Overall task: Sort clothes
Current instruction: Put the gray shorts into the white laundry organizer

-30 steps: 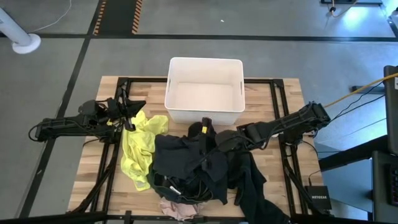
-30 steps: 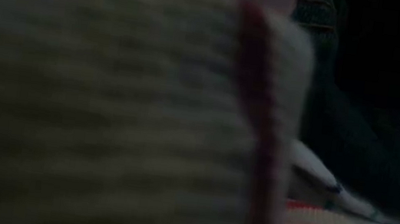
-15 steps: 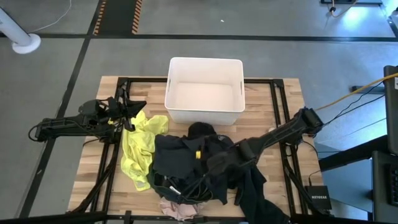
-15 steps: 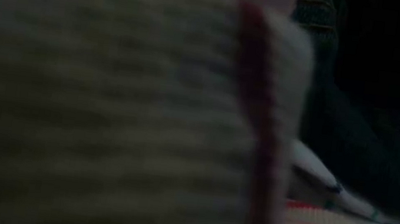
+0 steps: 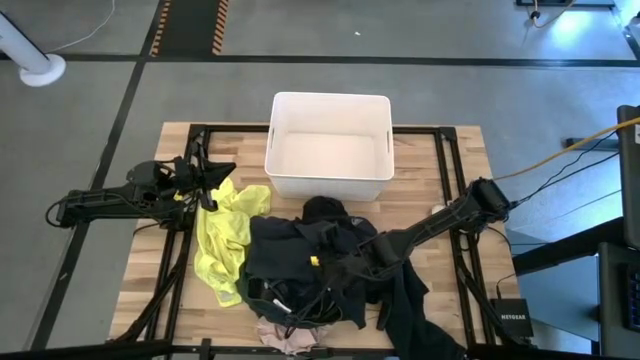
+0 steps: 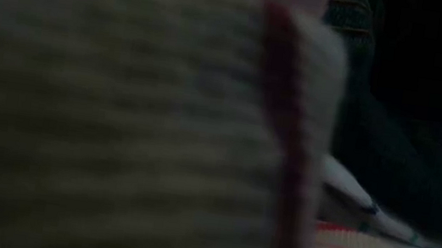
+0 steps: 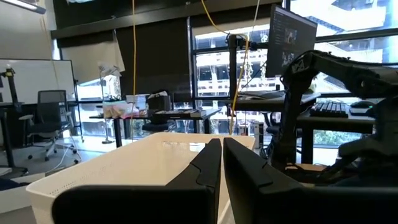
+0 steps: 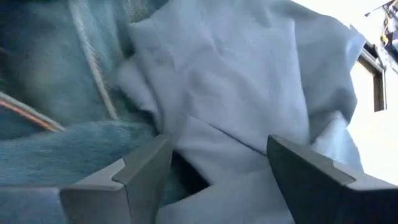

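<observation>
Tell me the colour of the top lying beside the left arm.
Bright yellow top; clearest in the high view.

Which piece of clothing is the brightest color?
The yellow top, lying at the left edge of the pile near the left gripper. The other clothes are mostly black or dark, with a pale pink piece.

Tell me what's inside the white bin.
Nothing shows inside the white bin: its bare floor is in view from above. The clothes lie heaped on the table beside it, where the open right gripper reaches in.
</observation>
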### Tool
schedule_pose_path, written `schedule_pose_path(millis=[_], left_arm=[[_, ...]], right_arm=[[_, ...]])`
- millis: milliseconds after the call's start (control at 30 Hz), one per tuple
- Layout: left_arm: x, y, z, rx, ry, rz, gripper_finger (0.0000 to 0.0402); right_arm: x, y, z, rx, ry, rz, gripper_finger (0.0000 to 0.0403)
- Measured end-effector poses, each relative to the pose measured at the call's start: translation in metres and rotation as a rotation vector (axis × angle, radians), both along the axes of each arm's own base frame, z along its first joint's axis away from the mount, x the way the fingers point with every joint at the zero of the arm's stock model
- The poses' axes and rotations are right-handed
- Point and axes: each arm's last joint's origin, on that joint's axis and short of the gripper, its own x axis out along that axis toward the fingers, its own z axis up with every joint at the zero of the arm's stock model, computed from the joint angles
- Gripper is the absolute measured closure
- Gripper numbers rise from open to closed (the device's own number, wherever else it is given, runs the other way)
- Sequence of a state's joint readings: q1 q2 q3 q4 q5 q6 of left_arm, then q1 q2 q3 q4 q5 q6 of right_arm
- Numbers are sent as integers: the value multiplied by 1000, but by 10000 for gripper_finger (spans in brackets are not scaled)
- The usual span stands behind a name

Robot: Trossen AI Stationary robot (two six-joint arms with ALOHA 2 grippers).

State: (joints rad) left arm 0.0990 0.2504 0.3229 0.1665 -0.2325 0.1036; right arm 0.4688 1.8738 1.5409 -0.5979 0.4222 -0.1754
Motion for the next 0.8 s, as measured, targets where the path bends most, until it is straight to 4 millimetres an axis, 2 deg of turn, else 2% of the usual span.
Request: schedule_pose_path(millis=[133,233,400,533,800], left_arm=[[0,0,0,-1,0,0,389],[0,0,0,-2,0,-1,389],[0,0,0,-2,0,-1,389],[0,0,0,0,1,-1,389],[0,0,0,14,5,3,389]], right_arm=[[-5,14,22,-17,-34,25,123],[-10,21,29,-70,-32,46,123],[-15,18,13,-173,40,20,123],[-6,8,-6,-248,59,-39,123],[12,-20,-11,-260,45,-137,123]])
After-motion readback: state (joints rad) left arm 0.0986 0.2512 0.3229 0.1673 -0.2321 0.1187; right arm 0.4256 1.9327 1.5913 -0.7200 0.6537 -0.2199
